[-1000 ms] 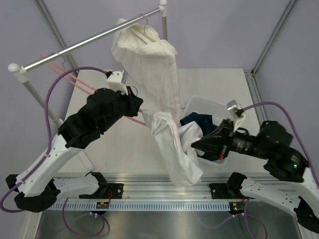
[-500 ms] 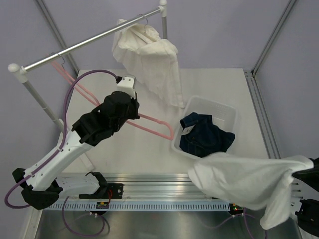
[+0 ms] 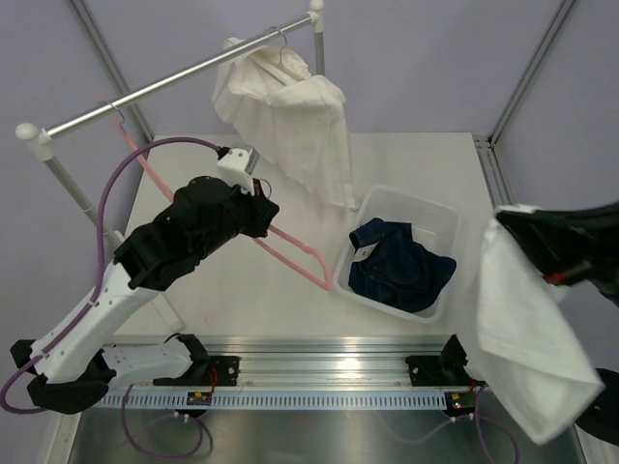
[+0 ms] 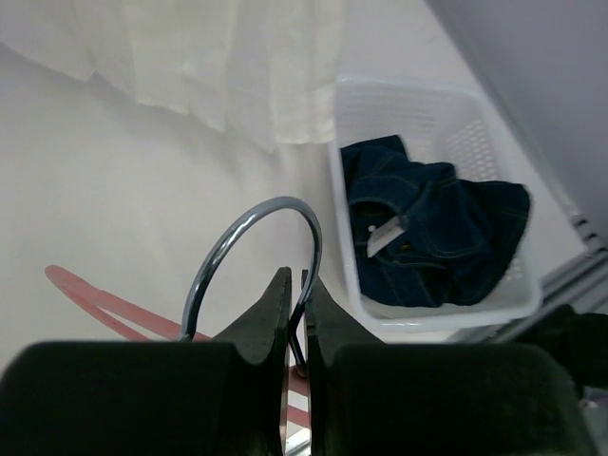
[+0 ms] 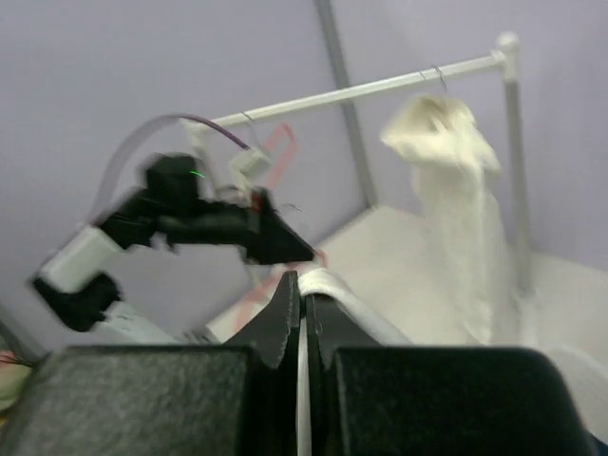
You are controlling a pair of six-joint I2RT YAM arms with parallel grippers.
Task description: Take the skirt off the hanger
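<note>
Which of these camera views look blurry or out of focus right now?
Right wrist view: smeared throughout, the black left arm and white hanging garment soft. Left wrist view: near fingers dark and unfocused, white plastic basket fairly sharp. Top external view: mostly crisp.

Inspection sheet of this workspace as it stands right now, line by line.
Surface: white table, basket on its right side.
Job's things: skirt off the pink hanger, hanging by the table's right edge.
Clutter: white basket holding a denim garment; white garment on the rail.
Grippers: left gripper shut on the hanger's hook; right gripper shut on the skirt.
Cables: purple cable arching over the left arm.
Surroundings: clothes rail, purple walls.
</note>
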